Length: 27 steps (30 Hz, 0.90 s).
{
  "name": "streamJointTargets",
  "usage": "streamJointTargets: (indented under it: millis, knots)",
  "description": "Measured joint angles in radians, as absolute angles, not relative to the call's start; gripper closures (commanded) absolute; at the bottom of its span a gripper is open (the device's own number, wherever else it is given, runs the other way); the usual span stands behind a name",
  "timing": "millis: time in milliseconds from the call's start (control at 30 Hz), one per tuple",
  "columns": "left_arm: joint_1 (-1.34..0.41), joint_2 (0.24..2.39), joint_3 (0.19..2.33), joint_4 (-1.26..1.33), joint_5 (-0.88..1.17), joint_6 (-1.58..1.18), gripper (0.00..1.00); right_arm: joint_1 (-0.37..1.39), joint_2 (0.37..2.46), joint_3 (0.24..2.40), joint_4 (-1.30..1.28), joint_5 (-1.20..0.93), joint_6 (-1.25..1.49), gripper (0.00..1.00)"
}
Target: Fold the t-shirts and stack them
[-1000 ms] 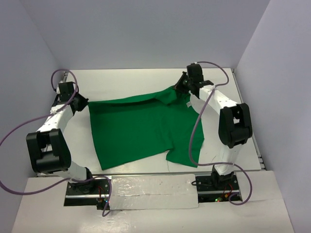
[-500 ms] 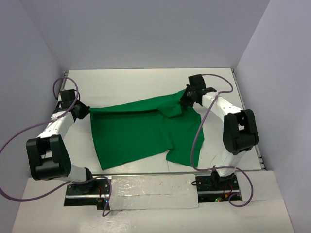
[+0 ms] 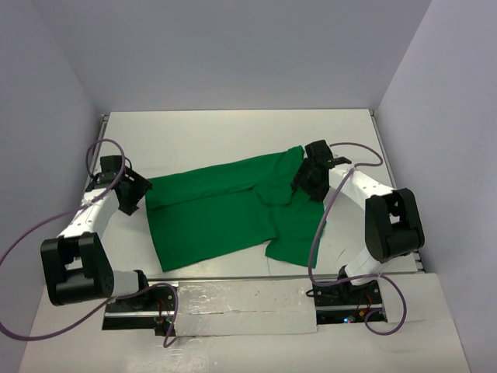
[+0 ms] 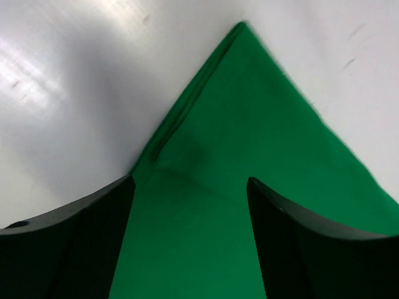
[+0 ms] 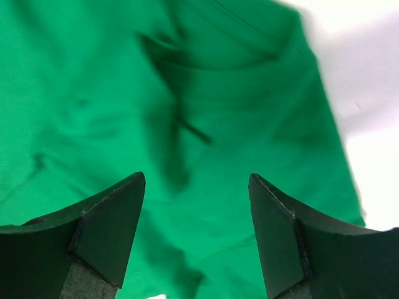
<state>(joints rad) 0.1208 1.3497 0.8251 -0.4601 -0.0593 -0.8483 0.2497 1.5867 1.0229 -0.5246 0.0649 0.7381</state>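
The bright green t-shirt (image 3: 225, 206) lies spread on the white table, its far edge folded over toward the front. My left gripper (image 3: 133, 194) stands at the shirt's left corner, jaws open, with the green corner (image 4: 243, 124) lying flat between and beyond the fingers. Over the shirt's right part my right gripper (image 3: 305, 180) hangs open, and rumpled green cloth (image 5: 206, 112) shows between its fingers with nothing pinched. No neck label shows.
The white table (image 3: 233, 132) is walled in by grey panels at the back and both sides. A taped strip (image 3: 241, 307) runs along the near edge between the two arm bases. Purple cables loop beside each arm.
Both grippers carried the shirt's far edge toward the front, folding it over, then opened and let the cloth go. The shirt now lies a little shallower from front to back.
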Motion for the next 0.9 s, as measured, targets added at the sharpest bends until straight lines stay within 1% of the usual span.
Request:
streamJointTargets:
  millis: [167,200,300,367,400,533,633,667,700,900]
  knots:
    - [0.112,1.248,0.820,-0.557,-0.114,-0.859,0.19,0.251,1.580,1.011,-0.535,0.080,0.740,0.31]
    - [0.112,1.230,0.828,-0.560,-0.119,-0.858,0.20,0.251,1.577,1.021,-0.532,0.081,0.738,0.36]
    - [0.112,1.215,0.870,-0.552,-0.120,-0.857,0.22,0.251,1.571,1.052,-0.511,0.081,0.729,0.46]
    - [0.111,1.246,0.898,-0.535,-0.116,-0.856,0.23,0.251,1.565,1.058,-0.487,0.078,0.723,0.52]
    - [0.109,1.268,0.913,-0.525,-0.111,-0.855,0.23,0.251,1.561,1.056,-0.477,0.074,0.722,0.53]
    - [0.081,1.401,0.947,-0.480,-0.085,-0.855,0.24,0.250,1.548,1.004,-0.424,0.043,0.717,0.55]
    - [0.059,1.488,0.956,-0.463,-0.065,-0.856,0.24,0.250,1.552,0.963,-0.408,0.014,0.716,0.63]
    - [0.055,1.511,0.958,-0.459,-0.059,-0.857,0.24,0.250,1.555,0.953,-0.405,0.006,0.715,0.64]
    - [0.052,1.527,0.958,-0.459,-0.054,-0.857,0.24,0.249,1.560,0.947,-0.401,0.001,0.714,0.68]
    - [0.051,1.537,0.958,-0.452,-0.047,-0.857,0.24,0.235,1.612,0.934,-0.367,-0.020,0.712,0.70]
